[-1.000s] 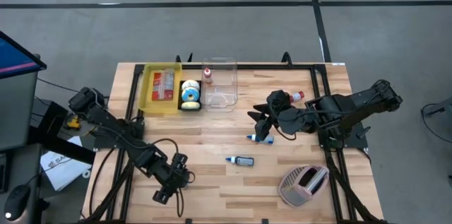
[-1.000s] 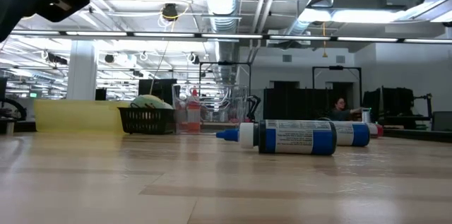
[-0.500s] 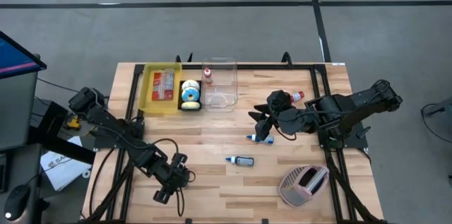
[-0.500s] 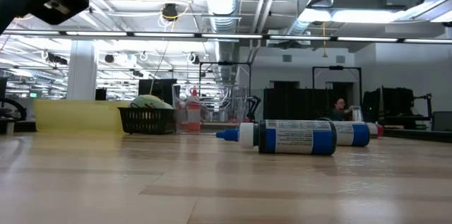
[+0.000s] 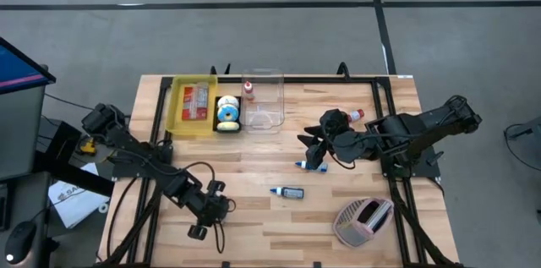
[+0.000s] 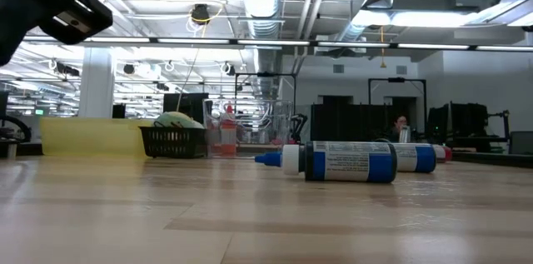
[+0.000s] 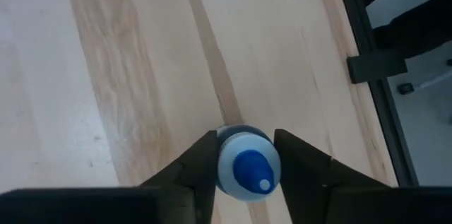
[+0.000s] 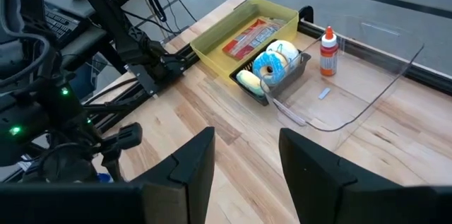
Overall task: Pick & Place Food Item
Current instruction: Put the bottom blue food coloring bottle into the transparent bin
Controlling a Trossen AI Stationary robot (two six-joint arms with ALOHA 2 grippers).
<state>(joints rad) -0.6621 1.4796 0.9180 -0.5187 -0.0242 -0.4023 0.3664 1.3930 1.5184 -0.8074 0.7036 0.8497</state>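
A small white bottle with a blue cap (image 7: 247, 169) shows cap-end on between the fingers of my left gripper (image 7: 245, 136), which is shut on it over the table's near left part (image 5: 198, 231). In the high view the gripper hides that bottle. My right gripper (image 5: 314, 150) hangs open above the table's middle right, nothing between its fingers (image 8: 247, 139). Two more blue-capped bottles lie on their sides on the wood: one at the middle (image 5: 287, 192), one below my right gripper (image 5: 304, 165). My left gripper pinches the bottle between its two fingers, at the white shoulder just under the blue cap (image 7: 222, 162). The fingers come slanting down from above, one on each side. The cap end points up along the fingers; whether the base rests on the table is hidden.
At the far left stand a yellow bin (image 5: 193, 107), a black basket with a ring-shaped food item (image 5: 226, 114), a clear box (image 5: 262, 107) and a small red-capped bottle (image 5: 248, 89). Another red-capped bottle (image 5: 356, 116) lies right. A pink-and-white object (image 5: 363, 220) sits near right.
My left gripper has dipped a little over the table's near left part. My right arm and the loose bottles have kept still.
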